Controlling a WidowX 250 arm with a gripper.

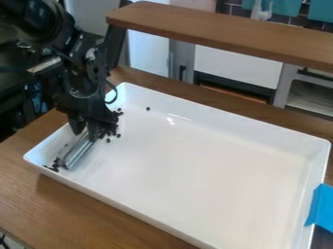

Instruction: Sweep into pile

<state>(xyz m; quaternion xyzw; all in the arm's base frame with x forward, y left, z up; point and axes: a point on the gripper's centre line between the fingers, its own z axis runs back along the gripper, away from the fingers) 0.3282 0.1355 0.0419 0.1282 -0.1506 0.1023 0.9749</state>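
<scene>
The black gripper (86,129) hangs over the left end of the white tray (195,170), shut on a shiny grey sweeping tool (79,150). This tool lies low in the tray, slanting from beneath the fingers toward the front-left corner. Small dark pieces (108,140) are scattered beside and behind the gripper, partly hidden by it. Several more dark pieces (54,166) sit near the tool's front end, by the tray's left corner. One stray piece (147,108) lies apart, near the back wall.
The tray's raised rim (123,203) surrounds the work area on a wooden table (78,206). Blue tape (320,208) covers part of the right rim. A wooden shelf (221,36) spans above the back edge.
</scene>
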